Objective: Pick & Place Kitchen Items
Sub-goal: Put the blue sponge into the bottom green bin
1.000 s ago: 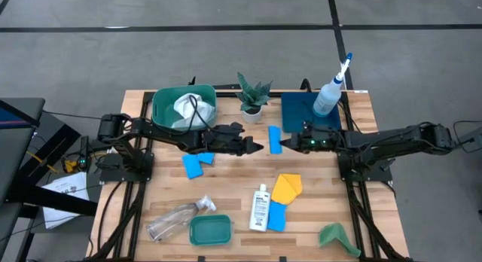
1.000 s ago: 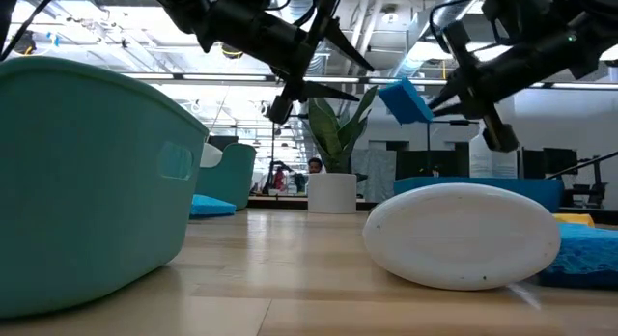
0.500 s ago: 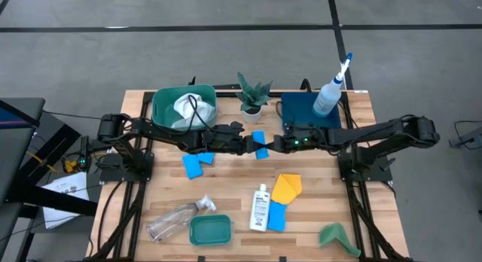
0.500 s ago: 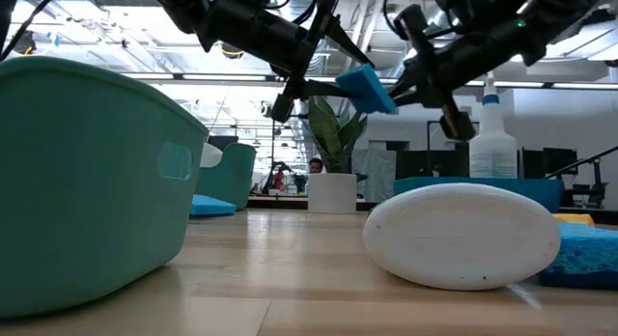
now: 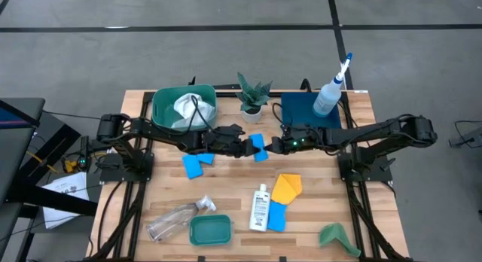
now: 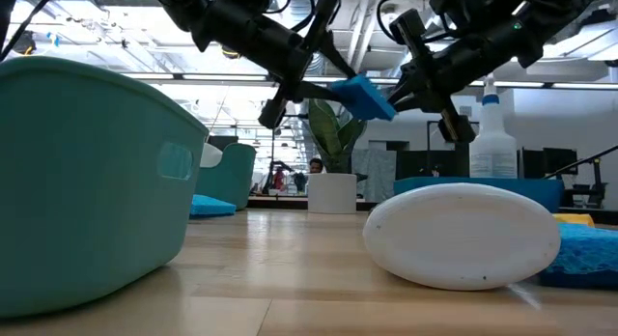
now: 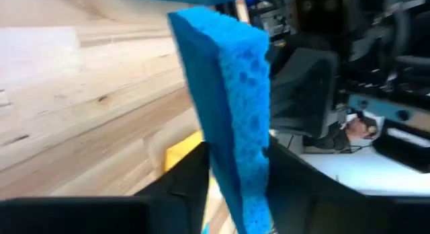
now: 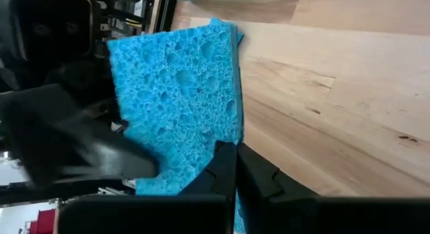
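Observation:
A blue sponge (image 5: pixel 260 152) hangs in the air over the middle of the table, between my two grippers. My left gripper (image 5: pixel 251 147) reaches in from the table's left and is shut on it. My right gripper (image 5: pixel 269 147) reaches in from the right and is shut on its other end. In the low view the sponge (image 6: pixel 363 97) is well above the tabletop. A second blue sponge (image 5: pixel 196 166) lies flat on the table under the left arm. My left gripper pinches the sponge's two broad faces (image 7: pixel 235 173) between its fingers, with the sponge edge-on between them. It comes from the table's left, slanting slightly down. The sponge is lifted clear of the table. My right gripper pinches the sponge at its edge on the right-hand end (image 8: pixel 232 136), between its fingertips. It comes from the table's right, slanting slightly down. The sponge's broad face stretches away past the fingertips toward my left gripper, clear of the table.
At the far side stand a green tub (image 5: pixel 162 111) with a white cloth, a potted plant (image 5: pixel 251 96) and a dark blue tray (image 5: pixel 301 115) with a white spray bottle (image 5: pixel 329 92). Near the front lie a clear spray bottle (image 5: pixel 177 219), small green tub (image 5: pixel 211 230), white bottle (image 5: pixel 260 208), yellow cloth (image 5: pixel 286 187) and green cloth (image 5: pixel 337 236).
My right gripper has carried the blue sponge toward the table's left, up to my left gripper, and has rolled a little. The sponge has come between the left fingers, which have closed in on it. The left arm has kept its place.

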`<state>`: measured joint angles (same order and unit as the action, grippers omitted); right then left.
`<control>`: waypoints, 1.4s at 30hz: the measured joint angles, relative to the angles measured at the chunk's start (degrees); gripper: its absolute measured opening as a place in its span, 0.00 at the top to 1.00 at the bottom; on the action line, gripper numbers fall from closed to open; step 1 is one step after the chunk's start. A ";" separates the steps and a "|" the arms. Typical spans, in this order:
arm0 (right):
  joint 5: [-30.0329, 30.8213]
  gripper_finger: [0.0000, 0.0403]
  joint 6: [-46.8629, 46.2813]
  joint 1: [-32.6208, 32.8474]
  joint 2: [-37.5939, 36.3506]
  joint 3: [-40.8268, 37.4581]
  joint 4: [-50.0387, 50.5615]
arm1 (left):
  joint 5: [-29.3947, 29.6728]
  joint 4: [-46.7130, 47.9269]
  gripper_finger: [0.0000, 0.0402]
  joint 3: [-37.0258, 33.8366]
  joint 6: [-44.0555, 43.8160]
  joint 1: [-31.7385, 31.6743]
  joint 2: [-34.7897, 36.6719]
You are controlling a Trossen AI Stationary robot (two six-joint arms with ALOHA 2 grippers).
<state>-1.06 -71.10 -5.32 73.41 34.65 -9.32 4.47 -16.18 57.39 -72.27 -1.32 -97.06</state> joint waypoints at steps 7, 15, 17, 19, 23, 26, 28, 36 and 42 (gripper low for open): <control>-1.53 1.00 1.56 0.04 0.00 -0.07 -0.99 | -2.06 2.99 0.97 -0.02 4.52 -0.04 1.03; -4.92 0.94 4.95 -0.03 -0.02 -0.04 -4.85 | -11.50 13.29 0.98 0.00 17.26 -1.20 7.42; -5.12 0.89 5.30 -0.20 -0.02 -0.04 -4.85 | -16.89 16.10 0.98 -0.02 20.93 -1.70 9.48; -5.54 0.83 5.55 -0.49 -0.02 -0.04 -4.81 | -22.22 19.93 0.98 0.00 24.56 -1.91 11.43; -6.98 0.71 6.61 -1.08 -0.02 -0.04 -4.63 | -30.62 26.07 0.98 0.00 29.66 -1.47 14.45; -7.89 0.63 7.24 -1.22 -0.02 -0.04 -4.61 | -36.56 28.74 0.98 -0.02 32.73 -0.16 15.58; -7.93 0.59 7.57 -1.22 -0.02 -0.04 -4.62 | -40.32 28.66 0.98 -0.02 34.70 1.28 15.79; -8.04 0.52 7.68 -1.18 -0.02 -0.04 -4.59 | -51.73 28.84 0.98 -0.02 43.52 9.28 15.78; -8.02 0.53 7.68 -1.22 -0.02 -0.04 -4.59 | -58.36 29.98 0.98 -0.02 43.43 16.44 12.87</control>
<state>-9.08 -63.42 -6.55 73.38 34.61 -13.91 -53.89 13.80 57.36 -28.84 15.12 -84.19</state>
